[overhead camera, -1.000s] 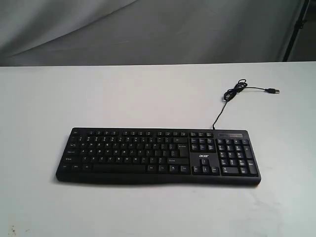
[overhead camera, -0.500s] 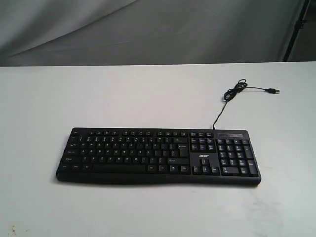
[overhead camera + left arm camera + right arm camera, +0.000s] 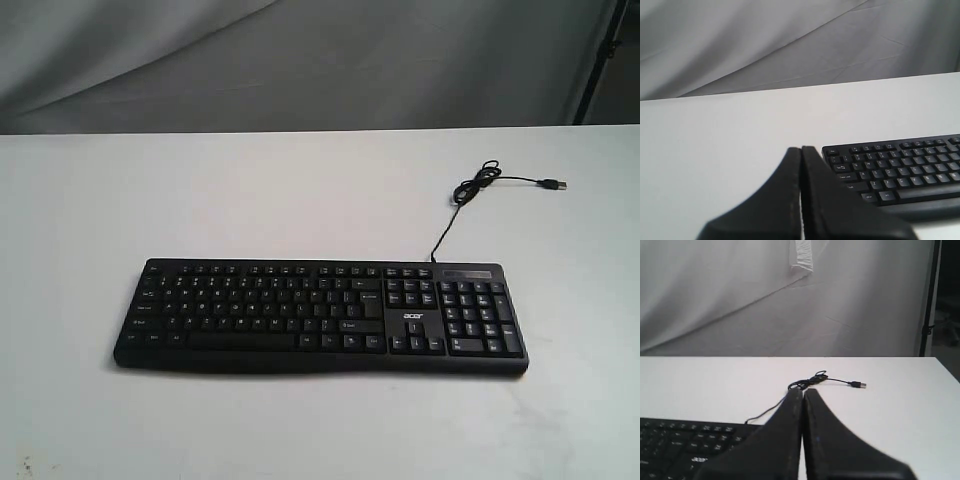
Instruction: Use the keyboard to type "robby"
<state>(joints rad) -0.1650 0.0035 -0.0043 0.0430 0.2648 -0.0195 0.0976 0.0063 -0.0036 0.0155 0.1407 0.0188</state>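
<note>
White tabletop (image 3: 300,190) carries the black acer keyboard (image 3: 320,315) lying flat, its thin cable (image 3: 447,232) trailing to a loose USB plug (image 3: 552,185). Left gripper (image 3: 801,149) and right gripper (image 3: 803,390) are both clenched empty, clear of the keys.

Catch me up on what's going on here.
Nothing is being handled right now. A black keyboard lies flat on a white table, its cable looped farther back with the plug lying loose. The left pincer and right pincer are both shut and clear of the keys, the left facing the Esc end and the right facing the cable end. No key is being pressed.
</note>
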